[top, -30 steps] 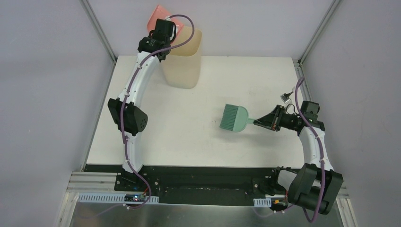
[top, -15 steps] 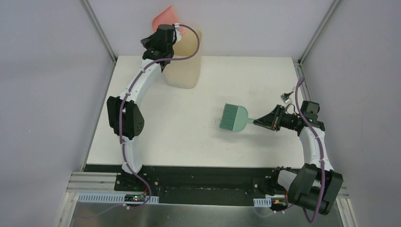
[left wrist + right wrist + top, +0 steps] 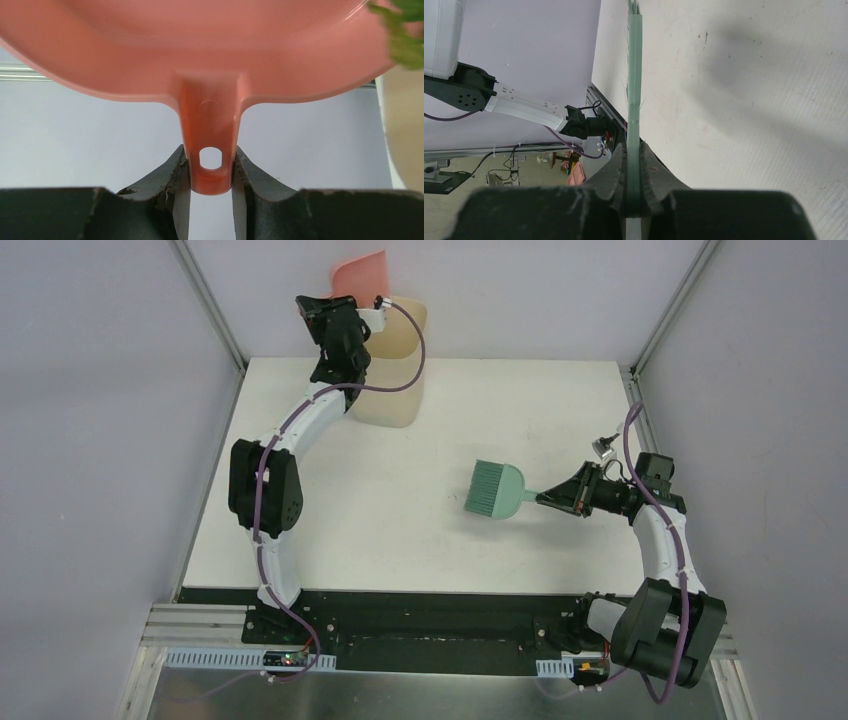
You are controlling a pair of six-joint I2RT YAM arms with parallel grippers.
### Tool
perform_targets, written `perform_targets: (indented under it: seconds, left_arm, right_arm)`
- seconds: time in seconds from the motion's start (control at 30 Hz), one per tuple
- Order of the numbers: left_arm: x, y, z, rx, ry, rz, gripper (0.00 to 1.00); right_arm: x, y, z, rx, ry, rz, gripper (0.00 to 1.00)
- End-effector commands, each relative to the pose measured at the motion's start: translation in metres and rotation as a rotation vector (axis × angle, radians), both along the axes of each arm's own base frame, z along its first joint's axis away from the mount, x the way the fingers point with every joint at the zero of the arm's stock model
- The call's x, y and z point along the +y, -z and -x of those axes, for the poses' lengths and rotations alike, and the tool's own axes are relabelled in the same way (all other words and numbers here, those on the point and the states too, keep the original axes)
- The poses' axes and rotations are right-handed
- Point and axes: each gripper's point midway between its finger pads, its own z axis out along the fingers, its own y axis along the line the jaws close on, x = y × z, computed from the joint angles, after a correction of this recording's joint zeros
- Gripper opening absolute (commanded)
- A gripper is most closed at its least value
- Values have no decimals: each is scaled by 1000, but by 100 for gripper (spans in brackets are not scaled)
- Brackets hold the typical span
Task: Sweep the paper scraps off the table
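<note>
Rails (image 3: 200, 658) of bare metal and a black base plate (image 3: 430, 612) are found at the near edge, where both arms are bolted. A small electronic board (image 3: 285, 660) is fixed to the rail; its markings are too small to be read. Beyond, the table (image 3: 380, 540) is seen as a flat, matte white top, faintly speckled in the right wrist view. It is enclosed by plain grey walls (image 3: 100, 440) with metal corner posts (image 3: 205, 300).

At the right of the table, the right gripper (image 3: 545, 499) is closed tight on the thin handle of a teal hand brush (image 3: 495, 488). The bristles are pointed left; the brush is held clear of the surface.

At the far left, a tall cream bin (image 3: 395, 380) is stood on the table near the back wall. The left gripper (image 3: 210, 167) is clamped on the handle tab of a pink dustpan (image 3: 360, 275), jaws narrow. The pan is held tilted above the bin's rim. Of the paper scraps (image 3: 402, 30), a green wad is seen at the pan's right edge, above the bin.
</note>
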Motion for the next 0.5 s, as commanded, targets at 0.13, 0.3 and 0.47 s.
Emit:
perform_targets:
  seconds: [0.13, 0.3, 0.47]
  left_arm:
    - [6, -61, 25, -157, 7, 2, 0]
    - [5, -52, 23, -134, 17, -1, 0]
    - [8, -58, 30, -166, 1, 45, 0]
  right_arm:
    - [-3, -17, -5, -116, -6, 32, 0]
    - [-4, -17, -4, -126, -1, 41, 0]
    - [-5, -19, -4, -136, 5, 46, 0]
